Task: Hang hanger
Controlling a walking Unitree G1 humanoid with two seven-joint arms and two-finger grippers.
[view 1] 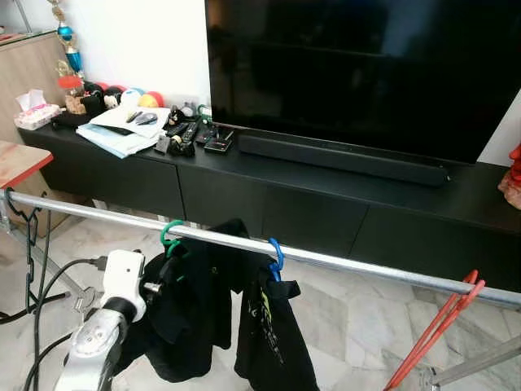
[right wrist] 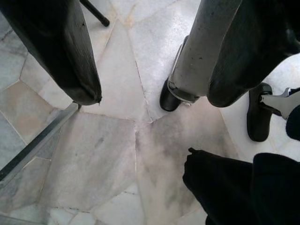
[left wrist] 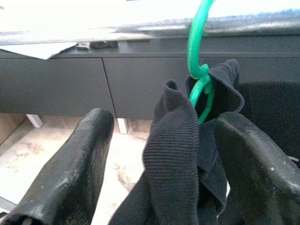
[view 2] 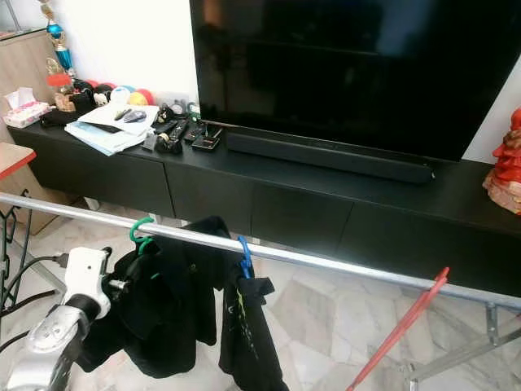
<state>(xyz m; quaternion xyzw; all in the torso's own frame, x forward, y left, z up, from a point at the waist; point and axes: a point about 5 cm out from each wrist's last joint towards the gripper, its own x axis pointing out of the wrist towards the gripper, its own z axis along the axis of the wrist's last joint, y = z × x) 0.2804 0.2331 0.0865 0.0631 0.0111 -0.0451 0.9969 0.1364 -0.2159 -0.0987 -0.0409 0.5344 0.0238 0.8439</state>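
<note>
A green hanger (view 1: 171, 235) hooks over the silver rail (view 1: 366, 267) and carries a black garment (view 1: 191, 314). My left gripper (left wrist: 164, 123) is right at that garment's collar, just below the green hook (left wrist: 199, 56). It is open, its fingers (left wrist: 79, 164) on either side of a fold of black cloth without pressing it. A blue hanger (view 1: 277, 256) with a second black garment (view 1: 273, 334) hangs on the rail just to the right. My right gripper (right wrist: 154, 96) hangs open over the marble floor, holding nothing.
A red hanger (view 1: 440, 326) leans on the rail at the right. Behind the rail stands a low black TV cabinet (view 1: 326, 204) with a large TV (view 1: 366, 73), soundbar, remotes and papers. Cables (view 1: 41, 285) and rack legs lie at the left.
</note>
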